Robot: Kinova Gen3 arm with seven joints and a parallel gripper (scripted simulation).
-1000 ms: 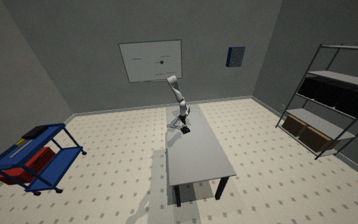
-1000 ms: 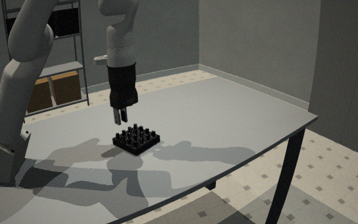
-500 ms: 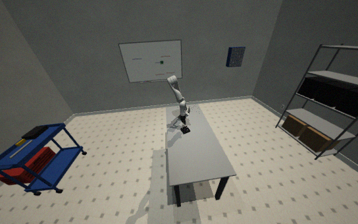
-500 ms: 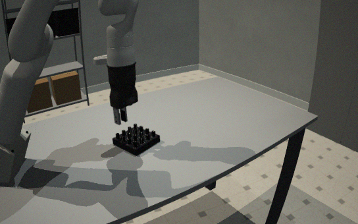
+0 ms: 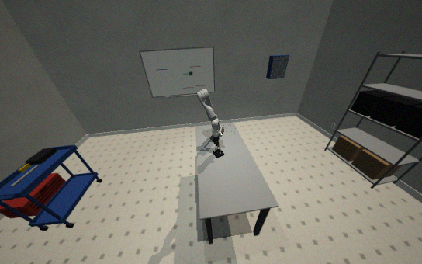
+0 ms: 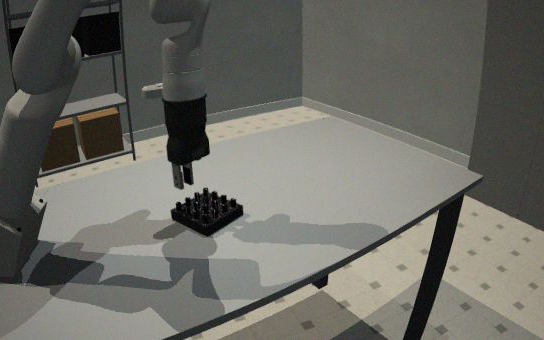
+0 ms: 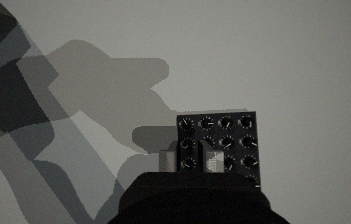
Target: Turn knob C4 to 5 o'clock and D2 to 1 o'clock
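Observation:
The black knob box (image 5: 218,154) (image 6: 190,223) (image 7: 197,132) stands on the table (image 5: 230,186) (image 6: 370,170). In the wrist view its top shows a grid of black knobs with white lines. The printed names are too small to read, so I cannot tell which knobs are C4 and D2. My gripper (image 6: 184,186) (image 7: 189,151) points down, open and empty, its fingers partly apart. It hangs above the box's edge on the arm-base side, touching no knob. In the wrist view, the fingers and gripper body hide part of the lower rows.
The arm's base (image 6: 0,240) stands at the table's end. Shadows of the arm fall across the table around the box. A blue cart (image 5: 54,163), a shelf rack (image 5: 388,149) and a whiteboard (image 5: 178,78) are away from the table.

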